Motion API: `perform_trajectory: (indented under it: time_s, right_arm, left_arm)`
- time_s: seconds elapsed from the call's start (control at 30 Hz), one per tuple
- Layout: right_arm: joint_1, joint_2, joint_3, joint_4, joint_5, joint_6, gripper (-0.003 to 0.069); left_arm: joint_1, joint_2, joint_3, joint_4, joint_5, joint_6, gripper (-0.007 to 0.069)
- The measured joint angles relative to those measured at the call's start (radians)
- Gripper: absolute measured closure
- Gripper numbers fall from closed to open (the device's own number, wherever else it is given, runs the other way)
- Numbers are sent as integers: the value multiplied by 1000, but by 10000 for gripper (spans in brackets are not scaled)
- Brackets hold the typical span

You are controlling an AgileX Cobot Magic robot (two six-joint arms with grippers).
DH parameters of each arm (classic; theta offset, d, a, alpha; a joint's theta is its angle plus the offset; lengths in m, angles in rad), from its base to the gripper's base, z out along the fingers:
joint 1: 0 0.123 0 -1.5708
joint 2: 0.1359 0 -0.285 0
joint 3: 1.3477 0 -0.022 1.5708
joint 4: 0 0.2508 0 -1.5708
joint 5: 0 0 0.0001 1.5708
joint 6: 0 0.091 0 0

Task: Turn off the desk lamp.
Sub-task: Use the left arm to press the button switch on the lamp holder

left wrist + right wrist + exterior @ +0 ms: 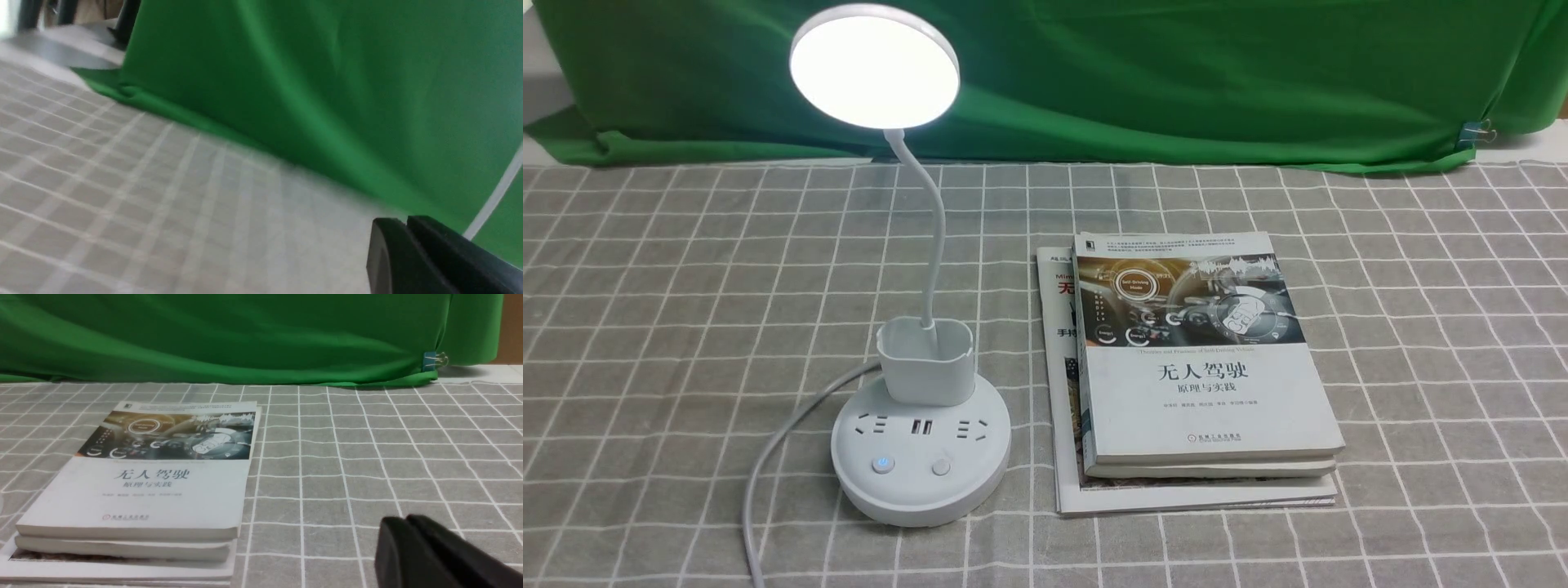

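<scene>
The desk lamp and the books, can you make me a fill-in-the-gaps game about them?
1. The desk lamp has a glowing round head, so it is switched ____.
2. The books lie on the robot's ____ side of the lamp.
3. The cloth hanging at the back is coloured ____.
4. The front of the lamp's base has ____ round buttons.
Missing words: on, right, green, two.
</scene>
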Motion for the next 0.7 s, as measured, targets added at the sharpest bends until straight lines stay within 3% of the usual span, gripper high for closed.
perform_trajectory:
  time_s: [0.17, 0.3, 0.47, 0.7]
  right_arm:
    - [0, 0, 0, 0, 0, 0, 622]
    - [0, 0, 0, 0, 0, 0, 622]
    - [0, 0, 0, 0, 0, 0, 622]
    - [0, 0, 0, 0, 0, 0, 622]
  left_arm:
    - [0, 0, -1, -43, -56, -41, 606]
    - [0, 22, -68, -43, 77, -46, 606]
    - [0, 283, -361, 75, 453, -28, 606]
    - [-17, 779, -674, 126, 939, 204, 606]
